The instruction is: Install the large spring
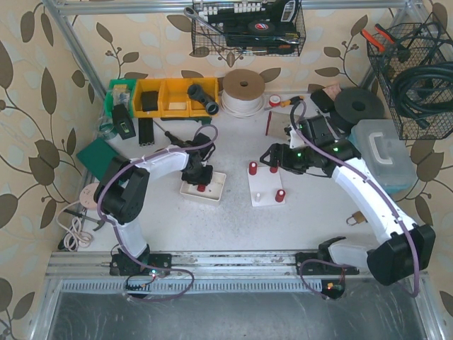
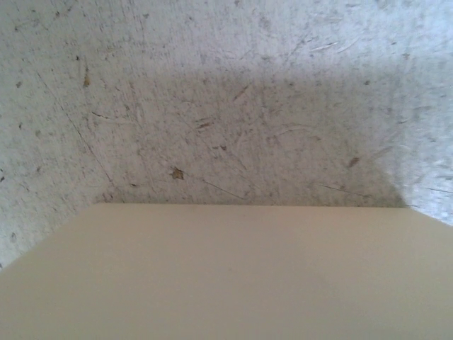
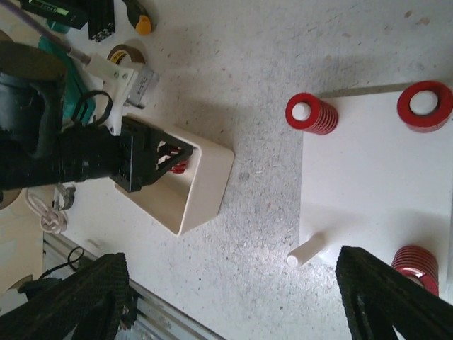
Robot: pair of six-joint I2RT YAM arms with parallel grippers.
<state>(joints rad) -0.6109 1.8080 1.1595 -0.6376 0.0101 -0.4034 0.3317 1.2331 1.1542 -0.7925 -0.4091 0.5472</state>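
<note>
Spring point(image 1: 201, 188): red, lying in the tray point(image 1: 216, 185), at 9 o'clock from the plate point(image 1: 267, 185).
Left claw point(image 1: 200, 180): lowered into the tray, right at the spring. I cannot tell whether it is pinching the spring or is spread around it.
Right claw point(image 1: 272, 159): fingers spread wide, holding nothing, above the plate's 12 o'clock edge.
Plate: white, flat on the bench point(image 1: 233, 227), apart from the tray. Three fitted springs point(image 1: 281, 195), also red, sit at its 11, 1 and 5 o'clock corners.
Peg point(image 1: 258, 196): bare, white, upright at the plate's 7 o'clock corner.
Left wrist view: only scratched bench and a blurred cream surface. The claw's fingers are out of view.
</note>
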